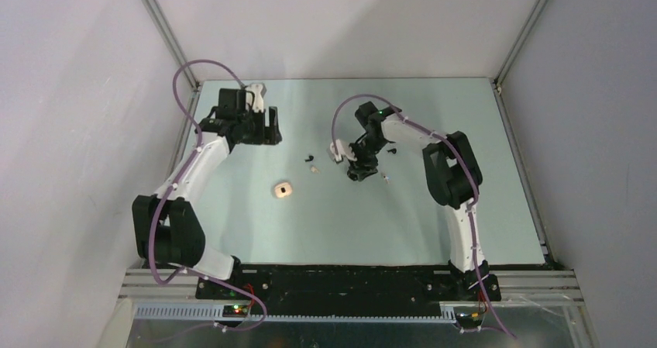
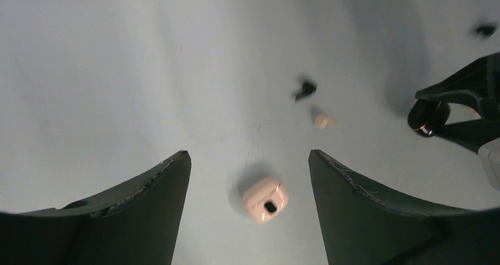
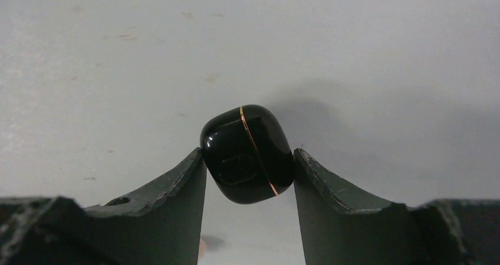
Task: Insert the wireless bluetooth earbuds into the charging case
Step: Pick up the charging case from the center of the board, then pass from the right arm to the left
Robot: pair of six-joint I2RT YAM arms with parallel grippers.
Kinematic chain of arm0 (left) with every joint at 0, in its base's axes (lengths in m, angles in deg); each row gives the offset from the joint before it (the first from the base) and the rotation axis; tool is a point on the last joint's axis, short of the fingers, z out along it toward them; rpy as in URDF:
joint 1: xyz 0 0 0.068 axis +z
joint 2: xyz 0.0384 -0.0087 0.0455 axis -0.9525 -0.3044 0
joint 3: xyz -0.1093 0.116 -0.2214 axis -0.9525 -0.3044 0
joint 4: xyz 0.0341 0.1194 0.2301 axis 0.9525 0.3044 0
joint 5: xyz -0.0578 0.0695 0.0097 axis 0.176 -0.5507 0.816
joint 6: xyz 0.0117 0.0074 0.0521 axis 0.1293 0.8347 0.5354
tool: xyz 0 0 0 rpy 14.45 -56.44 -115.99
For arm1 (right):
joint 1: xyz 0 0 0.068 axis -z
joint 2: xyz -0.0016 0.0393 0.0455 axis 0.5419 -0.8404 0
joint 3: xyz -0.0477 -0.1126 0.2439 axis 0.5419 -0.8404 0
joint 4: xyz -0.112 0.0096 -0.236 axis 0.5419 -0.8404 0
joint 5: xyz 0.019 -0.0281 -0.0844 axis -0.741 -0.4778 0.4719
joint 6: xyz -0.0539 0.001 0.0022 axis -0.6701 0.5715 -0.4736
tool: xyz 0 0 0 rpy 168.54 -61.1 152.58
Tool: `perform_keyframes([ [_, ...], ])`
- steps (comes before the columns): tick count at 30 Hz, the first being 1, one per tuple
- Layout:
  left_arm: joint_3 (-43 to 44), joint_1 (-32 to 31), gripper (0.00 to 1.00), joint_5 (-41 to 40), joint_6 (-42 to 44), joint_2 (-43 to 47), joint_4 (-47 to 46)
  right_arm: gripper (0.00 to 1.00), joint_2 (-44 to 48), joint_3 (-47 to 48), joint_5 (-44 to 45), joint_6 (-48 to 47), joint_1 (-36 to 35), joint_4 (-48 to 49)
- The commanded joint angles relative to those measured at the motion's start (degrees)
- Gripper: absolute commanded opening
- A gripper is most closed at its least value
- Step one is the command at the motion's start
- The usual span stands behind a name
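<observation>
My right gripper (image 3: 249, 160) is shut on a black charging case (image 3: 247, 153) with a thin gold seam, its lid closed, held just above the table. In the top view the right gripper (image 1: 361, 171) is at mid-table. A cream charging case (image 1: 283, 190), lid closed, lies to its left and shows between my left gripper's fingers (image 2: 265, 200). My left gripper (image 2: 249, 154) is open and empty, raised at the far left (image 1: 260, 128). A black earbud (image 1: 308, 159) and a cream earbud (image 1: 314, 168) lie between the grippers. Another black earbud (image 1: 391, 151) and a cream earbud (image 1: 385, 178) lie right of the right gripper.
The pale table (image 1: 232, 232) is fenced by a metal frame (image 1: 166, 30) and grey walls on the left, back and right. The arm bases stand on a black plate (image 1: 341, 282) at the near edge.
</observation>
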Motion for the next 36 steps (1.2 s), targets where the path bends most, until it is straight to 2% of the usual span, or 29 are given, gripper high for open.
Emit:
perform_keyframes([
  [1,9.8,-0.4,0.8,3.9,-3.6,-3.1,-8.1,0.12,12.7,0.4,-2.8,27.0,3.0,20.4],
  [2,13.3,-0.6,0.8,6.7,-4.5,-4.0,-9.0,0.09,14.1,-0.1,-2.4,30.8,3.2,23.4],
  [4,18.8,-0.9,0.8,11.8,-5.1,-6.6,-10.1,0.07,18.4,-2.5,0.6,44.5,3.4,35.3],
  [5,20.5,-1.0,0.8,13.9,-5.2,-8.1,-10.3,0.06,21.1,-4.4,1.7,47.5,3.4,43.1],
  [6,23.9,-1.2,0.8,18.6,-5.3,-8.9,-10.8,0.0,22.3,-6.7,3.9,52.1,3.4,47.3],
  [7,25.5,-1.3,0.8,20.8,-5.5,-10.4,-11.1,0.0,24.6,-8.0,5.1,54.1,3.3,55.8],
  [9,29.7,-1.5,0.8,26.7,-6.8,-12.2,-11.8,0.0,27.1,-11.6,8.2,57.3,2.7,66.8],
  [13,33.3,-3.3,0.8,32.0,-7.5,-13.7,-16.2,0.02,27.8,-13.8,13.1,57.3,0.8,78.4],
  [20,32.5,-6.5,0.77,36.1,-1.5,-14.3,-21.5,0.01,25.8,-11.9,11.4,55.5,-0.3,82.1],
  [25,32.2,-6.8,0.73,38.2,-3.2,-15.2,-26.2,0.02,25.3,-11.5,9.9,54.2,-0.3,82.1],
  [33,34.3,-7.2,0.52,40.9,-5.6,-18.6,-28.6,0.01,25.2,-11.6,8.4,53.6,-0.4,83.2],
  [36,34.6,-7.3,0.51,41.3,-5.9,-19.2,-28.6,0.0,25.2,-11.8,8.4,53.6,-0.4,84.3],
])
